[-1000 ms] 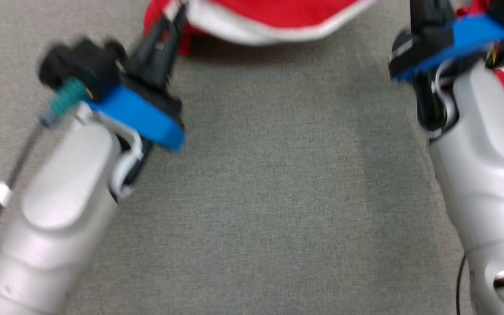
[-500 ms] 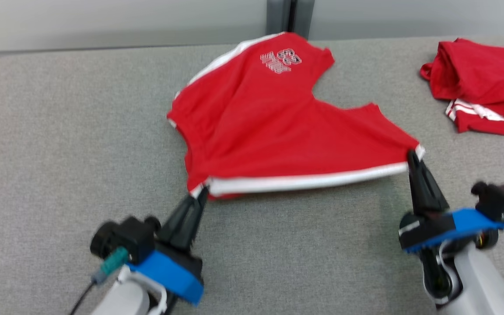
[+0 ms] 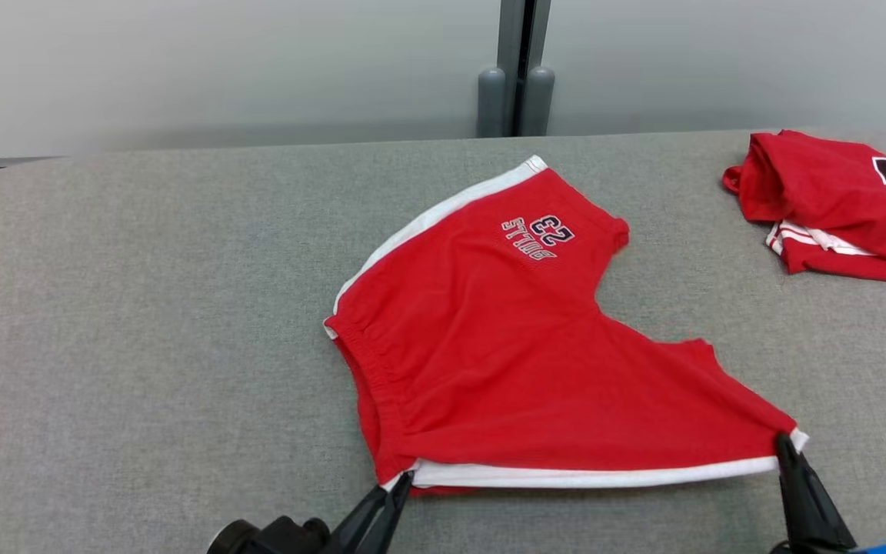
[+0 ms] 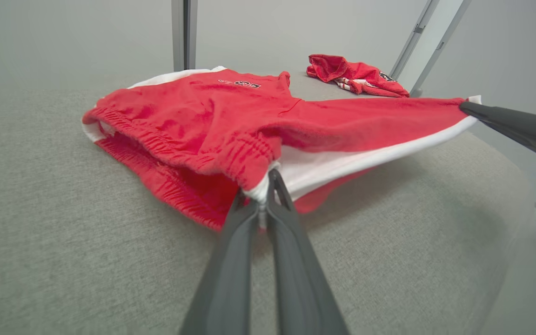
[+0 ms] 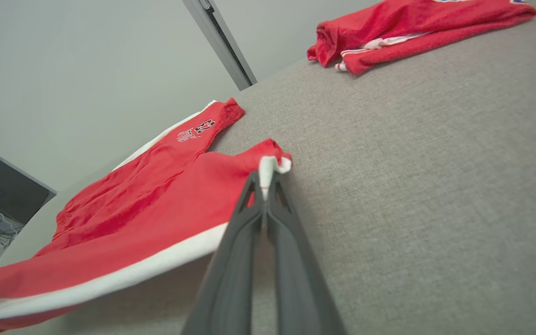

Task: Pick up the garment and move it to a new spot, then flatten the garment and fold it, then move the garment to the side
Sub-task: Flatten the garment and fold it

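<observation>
A grey cloth-covered surface (image 3: pixel 143 308) runs back to a pale wall (image 3: pixel 220 69) with a dark upright post (image 3: pixel 517 77) in it. The left claw (image 4: pixel 267 180) is squeezed fully together, its two dark fingers pinching the near waistband corner of the garment (image 3: pixel 504 362), a pair of red shorts. The right claw (image 5: pixel 266 179) is pressed together just as tightly on the white-tipped hem corner of one leg. Between the two claws the garment's white stripe (image 3: pixel 597 477) is drawn taut in a nearly straight line. This near edge hangs lifted off the surface, with shadow under it. From the left claw's corner the gathered waistband (image 3: pixel 366 377) runs away toward the wall. The garment's far part lies on the surface, its other leg carrying a "23" print (image 3: pixel 539 235). Well apart from the garment, on the right claw's side and toward the wall, lies a second red garment (image 3: pixel 843 208), loosely folded.
</observation>
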Robot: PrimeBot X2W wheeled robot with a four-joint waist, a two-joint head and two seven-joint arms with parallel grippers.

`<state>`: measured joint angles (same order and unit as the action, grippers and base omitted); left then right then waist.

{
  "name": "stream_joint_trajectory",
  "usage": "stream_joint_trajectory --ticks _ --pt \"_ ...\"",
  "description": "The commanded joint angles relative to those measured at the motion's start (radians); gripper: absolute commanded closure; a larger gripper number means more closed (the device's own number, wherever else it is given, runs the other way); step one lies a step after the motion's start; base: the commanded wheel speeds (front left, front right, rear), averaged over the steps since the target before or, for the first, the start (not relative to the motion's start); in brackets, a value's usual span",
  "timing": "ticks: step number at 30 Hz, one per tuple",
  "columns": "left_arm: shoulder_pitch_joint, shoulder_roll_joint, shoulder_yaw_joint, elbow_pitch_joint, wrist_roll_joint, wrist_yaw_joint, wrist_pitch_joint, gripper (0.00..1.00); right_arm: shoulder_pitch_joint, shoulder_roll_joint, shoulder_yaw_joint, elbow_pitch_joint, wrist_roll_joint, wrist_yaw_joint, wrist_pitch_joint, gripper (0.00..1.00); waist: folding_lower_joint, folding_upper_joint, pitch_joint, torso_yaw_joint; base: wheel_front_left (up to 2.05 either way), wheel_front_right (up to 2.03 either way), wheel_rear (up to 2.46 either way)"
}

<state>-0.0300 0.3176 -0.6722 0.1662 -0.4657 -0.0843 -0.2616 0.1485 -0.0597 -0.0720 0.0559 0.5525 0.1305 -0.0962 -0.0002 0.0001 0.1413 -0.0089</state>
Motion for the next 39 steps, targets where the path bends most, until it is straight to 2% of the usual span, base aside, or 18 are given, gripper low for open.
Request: stream_joint_trajectory --ticks 1,11,20,27,39 --pt "0.006 0.003 -0.005 -0.003 0.005 0.001 -0.004 1.0 0.028 0.004 -0.024 -0.031 -0.003 0.001 0.017 1.0 0.0002 -0.0001 -0.002 0.005 0.0 0.0 0.0" --pt "-0.056 -0.007 -0.027 -0.004 0.025 -0.008 -0.001 1.0 -0.056 0.009 -0.047 -0.082 -0.029 0.001 0.069 1.0 0.0002 -0.0001 0.008 0.019 0.0 0.0 0.0" --pt "-0.184 -0.022 -0.014 0.022 0.031 -0.02 0.0 1.0 -0.302 0.009 -0.039 -0.036 -0.118 0.001 0.122 1.0 0.0002 -0.0001 0.077 0.046 0.0 0.0 0.0" --pt "-0.289 -0.03 0.028 0.053 0.023 -0.026 -0.003 1.0 -0.547 -0.017 -0.014 0.09 -0.174 0.001 0.164 1.0 0.0002 -0.0001 0.155 0.076 0.0 0.0 0.0" --pt "-0.459 -0.094 0.103 0.129 0.018 -0.04 -0.004 1.0 -0.946 -0.063 0.015 0.412 -0.257 0.001 0.168 1.0 0.0002 -0.0001 0.291 0.141 0.0 0.0 0.0"
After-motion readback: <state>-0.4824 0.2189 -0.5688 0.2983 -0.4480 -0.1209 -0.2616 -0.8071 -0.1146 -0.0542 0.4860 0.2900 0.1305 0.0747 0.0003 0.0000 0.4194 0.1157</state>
